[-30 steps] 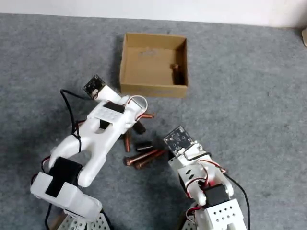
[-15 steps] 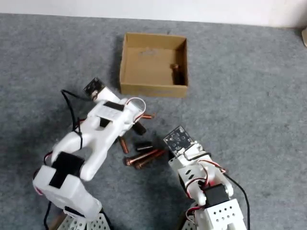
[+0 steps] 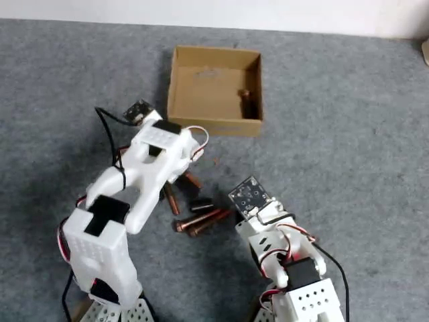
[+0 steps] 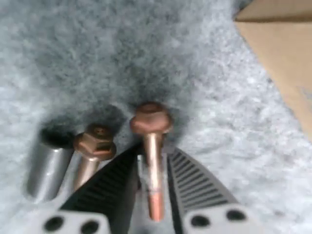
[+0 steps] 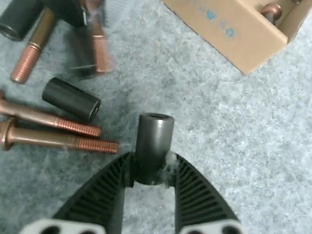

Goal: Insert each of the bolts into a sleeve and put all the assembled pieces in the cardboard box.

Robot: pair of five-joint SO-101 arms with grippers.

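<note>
Grey carpet lies under everything, white wall along the top edge. Left gripper clamps a bolt, right gripper a sleeve

The bolt is copper-coloured and the sleeve is black. The cardboard box is plain brown, the carpet is speckled grey, and the arms are white.

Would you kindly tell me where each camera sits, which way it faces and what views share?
High view: fixed overhead, looking down on the cardboard box, left arm and right arm.
Left wrist view: on its wrist, facing along the left gripper, shut on a bolt.
Right wrist view: on its wrist, facing along the right gripper, shut on a sleeve.
Shared: all show the cardboard box.
</note>
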